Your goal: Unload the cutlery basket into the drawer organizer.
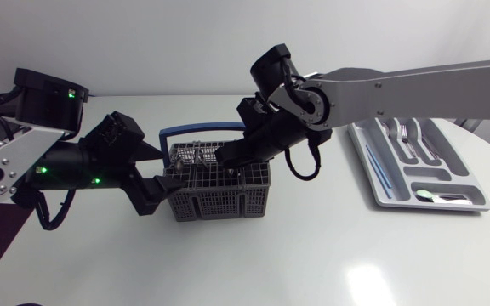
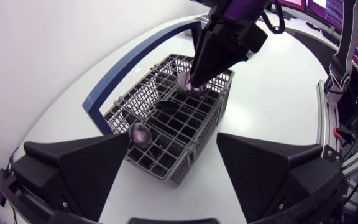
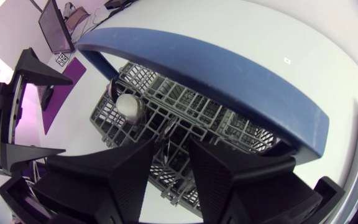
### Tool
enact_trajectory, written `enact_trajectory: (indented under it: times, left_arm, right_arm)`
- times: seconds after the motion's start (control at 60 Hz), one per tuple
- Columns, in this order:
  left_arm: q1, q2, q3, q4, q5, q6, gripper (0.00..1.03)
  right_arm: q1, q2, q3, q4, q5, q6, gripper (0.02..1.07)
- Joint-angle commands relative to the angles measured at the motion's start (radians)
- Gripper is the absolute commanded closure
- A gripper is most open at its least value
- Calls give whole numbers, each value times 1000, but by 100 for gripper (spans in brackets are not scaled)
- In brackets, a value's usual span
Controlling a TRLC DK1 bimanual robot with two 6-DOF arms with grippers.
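White table (image 1: 313,255), cutlery basket (image 1: 228,200) beneath right end effector (image 1: 225,156).

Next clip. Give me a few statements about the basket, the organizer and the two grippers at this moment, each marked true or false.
1. The right gripper is down in the basket. True.
2. The organizer is empty. False: cutlery lies in its compartments.
3. The left gripper is open at the basket's end. True.
4. The basket's handle is red. False: it is blue.
5. The basket lies tipped on its side. False: it stands upright on the table.
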Motion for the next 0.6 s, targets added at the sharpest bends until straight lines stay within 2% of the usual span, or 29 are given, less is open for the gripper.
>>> enact_trajectory:
  times: [0.0,0.133,0.583]
  left_arm:
    - [-5,-8,-27,14,11,16,5]
    - [-5,-5,-28,19,11,16,5]
    - [-5,-6,-36,22,11,17,5]
  right_arm:
    - [5,27,23,-4,2,26,66]
    - [7,32,26,-4,2,26,71]
    - [28,52,34,-6,2,27,71]
